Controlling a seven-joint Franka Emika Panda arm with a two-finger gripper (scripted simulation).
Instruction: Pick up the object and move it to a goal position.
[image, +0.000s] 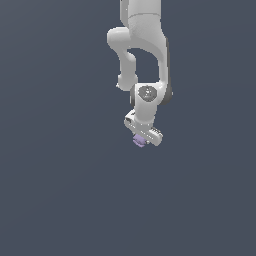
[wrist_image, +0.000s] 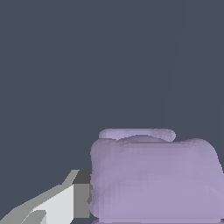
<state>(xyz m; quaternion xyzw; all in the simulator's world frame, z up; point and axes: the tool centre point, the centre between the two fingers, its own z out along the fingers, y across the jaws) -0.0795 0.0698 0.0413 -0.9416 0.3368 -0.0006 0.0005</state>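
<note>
The object (image: 138, 142) is a small pale purple lumpy blob sitting just under the white hand of my gripper (image: 142, 138) in the exterior view. In the wrist view the object (wrist_image: 153, 179) looms large and very close. One grey fingertip (wrist_image: 82, 194) presses against its side. The object hides the other finger. The jaws stand wide apart, shut on the object.
The white arm (image: 145, 45) comes down from the upper middle of the exterior view. Around it there is only a plain dark grey-blue surface (image: 60, 190), with no goal marker or other object in view.
</note>
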